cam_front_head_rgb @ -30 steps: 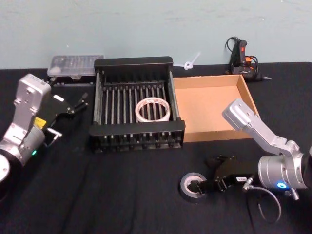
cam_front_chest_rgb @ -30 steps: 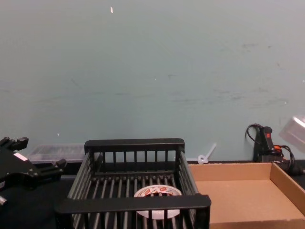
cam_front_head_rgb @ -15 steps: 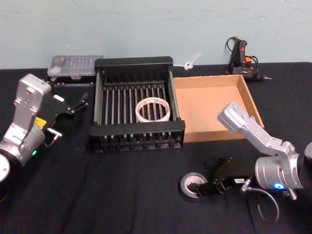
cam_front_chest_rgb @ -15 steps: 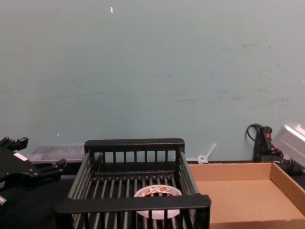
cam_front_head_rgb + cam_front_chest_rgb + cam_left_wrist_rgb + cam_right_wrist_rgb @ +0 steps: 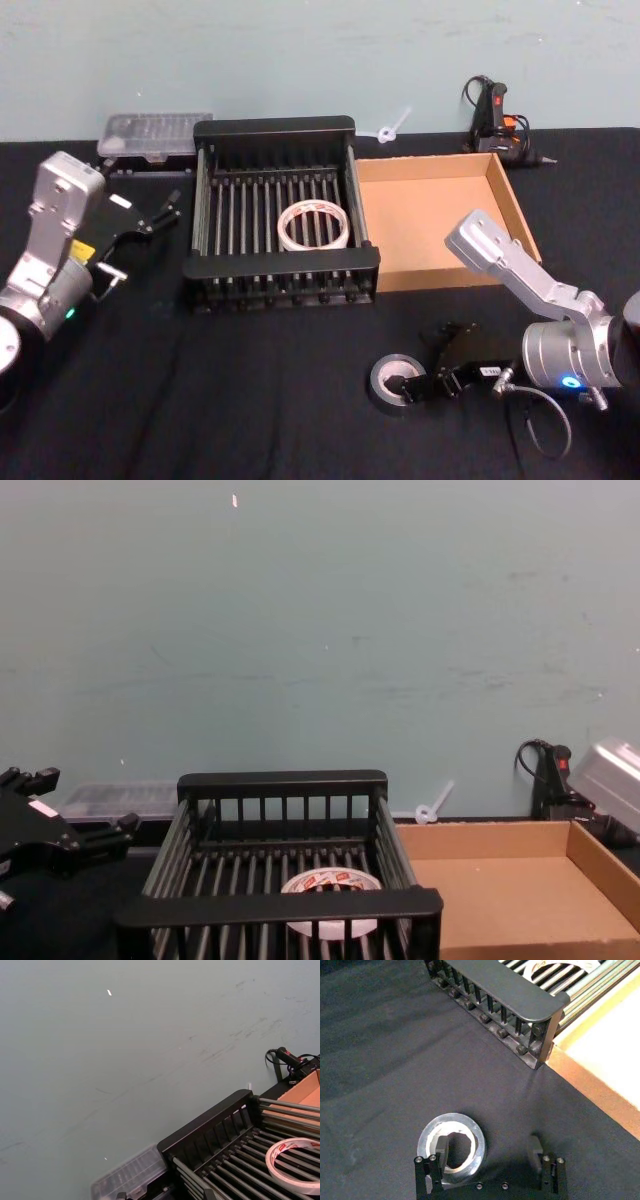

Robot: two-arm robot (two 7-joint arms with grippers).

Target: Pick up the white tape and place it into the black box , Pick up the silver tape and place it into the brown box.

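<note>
The white tape (image 5: 313, 226) lies flat on the slatted floor of the black box (image 5: 280, 263), and also shows from the chest (image 5: 330, 883) and the left wrist (image 5: 282, 1146). To its right stands the brown box (image 5: 440, 225), holding nothing. The silver tape (image 5: 395, 383) lies flat on the black cloth in front of both boxes. My right gripper (image 5: 488, 1149) is open and low over the silver tape (image 5: 452, 1147): one finger (image 5: 441, 1149) sits in the roll's hole, the other (image 5: 535, 1149) outside it. My left gripper (image 5: 172, 203) is parked open, left of the black box.
A clear plastic case (image 5: 155, 135) lies behind the black box at the back left. A black glue gun (image 5: 495, 115) with its cable and a small white plastic piece (image 5: 392, 128) sit by the back wall. Black cloth covers the table.
My right arm has shifted slightly left and settled a little lower over the silver tape. The roll, the boxes and the left arm have not moved.
</note>
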